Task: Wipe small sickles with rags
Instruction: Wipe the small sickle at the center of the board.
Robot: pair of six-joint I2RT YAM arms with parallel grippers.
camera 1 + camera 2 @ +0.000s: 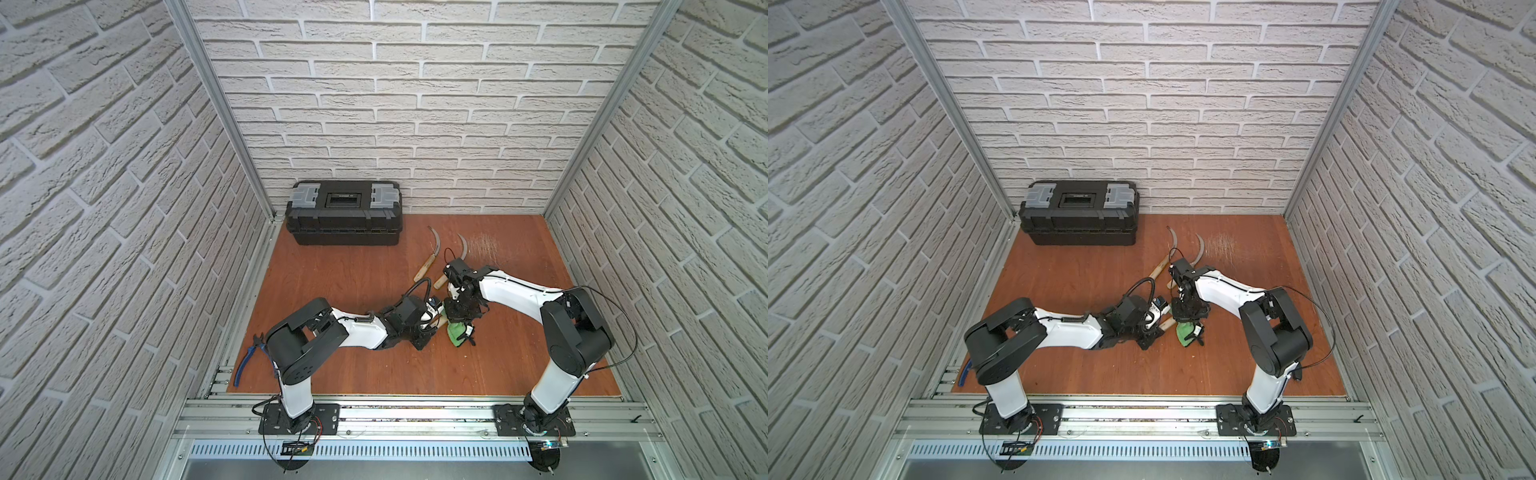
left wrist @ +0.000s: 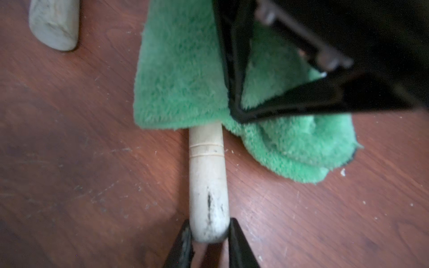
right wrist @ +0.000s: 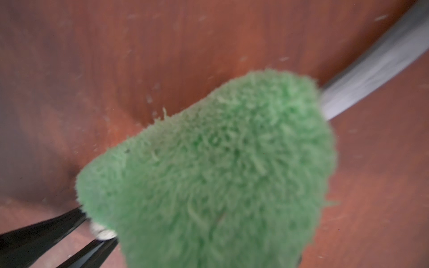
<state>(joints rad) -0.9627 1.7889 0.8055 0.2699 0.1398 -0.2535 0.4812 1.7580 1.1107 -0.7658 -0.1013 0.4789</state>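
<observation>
The sickle point(image 2: 207, 181) is clamped by the left gripper point(image 2: 210, 232), the rag point(image 2: 181, 81) over it pinched by the right gripper point(image 2: 235, 112), spare sickles point(image 1: 424, 268) point(image 1: 465, 247) lying at its 12 o'clock.

White arms point(image 1: 365, 332), black joints point(image 1: 291, 345) (looped cables point(image 1: 419, 282))

Two small sickles lie side by side near the back of the wooden floor point(image 1: 374, 353): the first sickle point(image 1: 430, 257) in full view, the second sickle point(image 1: 464, 246) half hidden, both with curved grey blades pointing rearward and pale handles. The third sickle point(image 2: 207, 185) lies flat nearer the front, its scuffed handle butt pinched in the left gripper point(image 2: 210, 229). The fluffy green rag point(image 2: 181, 76), held by the right gripper point(image 2: 236, 113), is folded over its neck, and the grey blade point(image 3: 371, 69) pokes out beyond.
</observation>
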